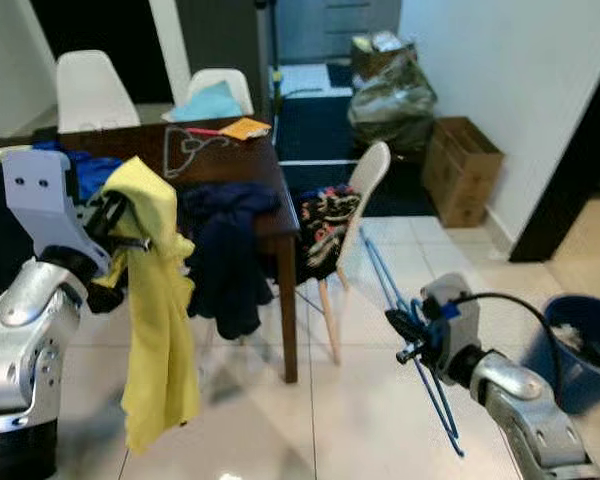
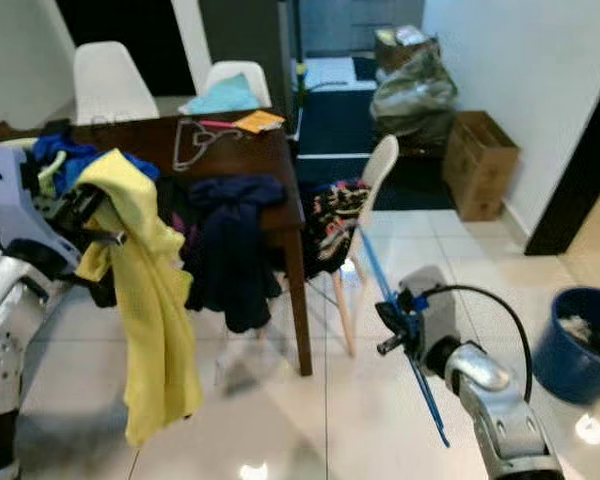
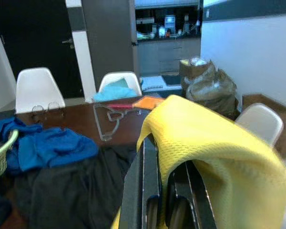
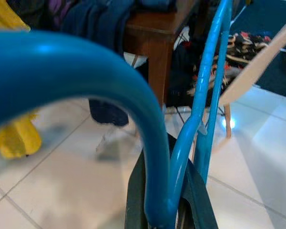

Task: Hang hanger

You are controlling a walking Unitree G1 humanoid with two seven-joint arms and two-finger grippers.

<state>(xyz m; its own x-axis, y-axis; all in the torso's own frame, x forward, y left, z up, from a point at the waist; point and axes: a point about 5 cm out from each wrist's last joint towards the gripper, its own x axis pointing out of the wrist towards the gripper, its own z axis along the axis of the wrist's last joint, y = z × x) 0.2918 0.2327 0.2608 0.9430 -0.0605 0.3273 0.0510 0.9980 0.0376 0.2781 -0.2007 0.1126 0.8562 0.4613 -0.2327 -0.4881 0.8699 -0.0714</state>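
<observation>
My right gripper (image 1: 408, 335) is shut on a blue plastic hanger (image 1: 405, 330), held low over the tiled floor to the right of the table; its hook curves close before the right wrist camera (image 4: 105, 95). My left gripper (image 1: 120, 235) is shut on a yellow garment (image 1: 160, 330) that drapes down from it at the table's near left side. In the left wrist view the yellow cloth (image 3: 214, 157) lies over the fingers (image 3: 145, 191). A wire hanger (image 1: 185, 150) lies flat on the dark wooden table (image 1: 280, 200).
Dark blue clothes (image 1: 225, 250) hang over the table's edge and blue ones (image 3: 52, 145) lie on top. A white chair (image 1: 355, 200) with patterned cloth stands right of the table. Cardboard box (image 1: 460, 170), bags and a blue bin (image 1: 585, 345) line the right wall.
</observation>
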